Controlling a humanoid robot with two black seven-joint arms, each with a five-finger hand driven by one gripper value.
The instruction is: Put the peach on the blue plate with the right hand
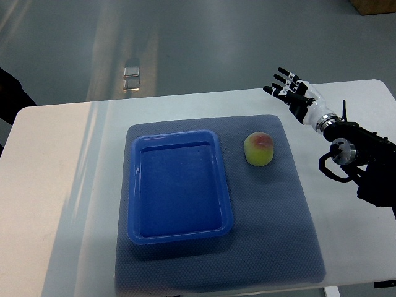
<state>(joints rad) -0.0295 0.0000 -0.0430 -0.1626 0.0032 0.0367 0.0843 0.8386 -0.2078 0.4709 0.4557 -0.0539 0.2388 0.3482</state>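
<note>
The peach sits upright on the grey mat, just beside the right rim of the blue plate but apart from it; nothing touches it. The blue plate, a rectangular tray-like dish, lies empty on the left part of the mat, which covers the centre of the white table. The right robot hand hangs above the far right part of the table, beyond and to the right of the peach and well apart from it, its fingers spread and holding nothing, fingertips directed away from the robot. The left arm does not show. Judgement: the task stands at the approach step, with no grasp yet made and placement not begun. The next move calls for the right robot hand to travel back toward the robot and leftward over the peach, turn palm-down, descend, and close round the fruit. The peach's rounded body may roll if contacted off-centre.
</note>
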